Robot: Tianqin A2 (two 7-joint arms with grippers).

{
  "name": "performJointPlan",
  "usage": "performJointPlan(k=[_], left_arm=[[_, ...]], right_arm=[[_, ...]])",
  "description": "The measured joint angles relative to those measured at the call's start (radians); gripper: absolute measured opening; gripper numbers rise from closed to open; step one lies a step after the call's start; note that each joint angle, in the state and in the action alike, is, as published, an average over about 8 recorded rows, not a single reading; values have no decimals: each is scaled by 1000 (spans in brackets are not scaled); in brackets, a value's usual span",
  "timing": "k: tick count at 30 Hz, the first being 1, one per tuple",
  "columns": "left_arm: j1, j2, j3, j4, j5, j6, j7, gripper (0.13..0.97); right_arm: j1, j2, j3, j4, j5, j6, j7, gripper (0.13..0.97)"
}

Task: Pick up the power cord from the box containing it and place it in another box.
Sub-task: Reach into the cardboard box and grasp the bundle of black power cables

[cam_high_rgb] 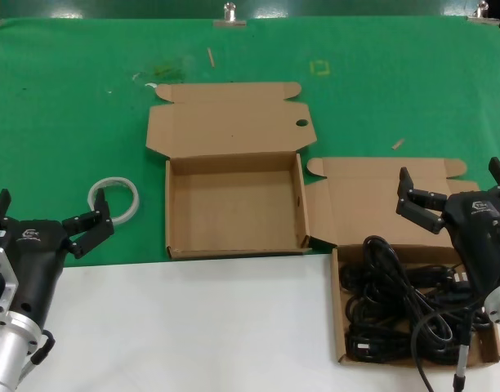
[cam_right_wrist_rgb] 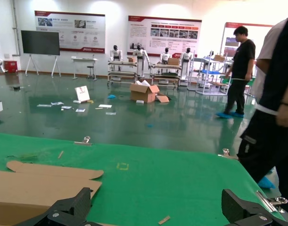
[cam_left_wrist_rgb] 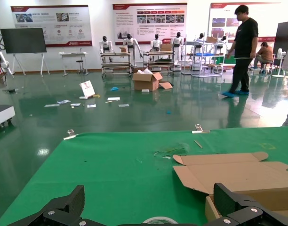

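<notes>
The right cardboard box (cam_high_rgb: pixel 338 327) with its lid (cam_high_rgb: pixel 364 204) open holds a tangled mass of black cables (cam_high_rgb: pixel 401 306) with plug ends. I cannot tell the single power cord apart in it. The other box (cam_high_rgb: pixel 234 208) stands open and empty in the middle, with a round hole (cam_high_rgb: pixel 301 123) in its lid's corner. It also shows in the left wrist view (cam_left_wrist_rgb: pixel 238 174). My right gripper (cam_high_rgb: pixel 452 184) is open above the far edge of the cable box, holding nothing. My left gripper (cam_high_rgb: pixel 50 214) is open and empty at the left, apart from both boxes.
A clear tape ring (cam_high_rgb: pixel 113 198) lies on the green mat just ahead of the left gripper and shows in the left wrist view (cam_left_wrist_rgb: pixel 159 220). A small wood chip (cam_high_rgb: pixel 398 144) lies behind the right box. White tabletop (cam_high_rgb: pixel 193 327) runs along the front.
</notes>
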Motion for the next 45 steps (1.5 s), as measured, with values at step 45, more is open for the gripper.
performJointPlan(k=[45], left_arm=[[0, 0, 0, 0, 0, 0, 0, 966]], right_arm=[[0, 0, 0, 0, 0, 0, 0, 966]])
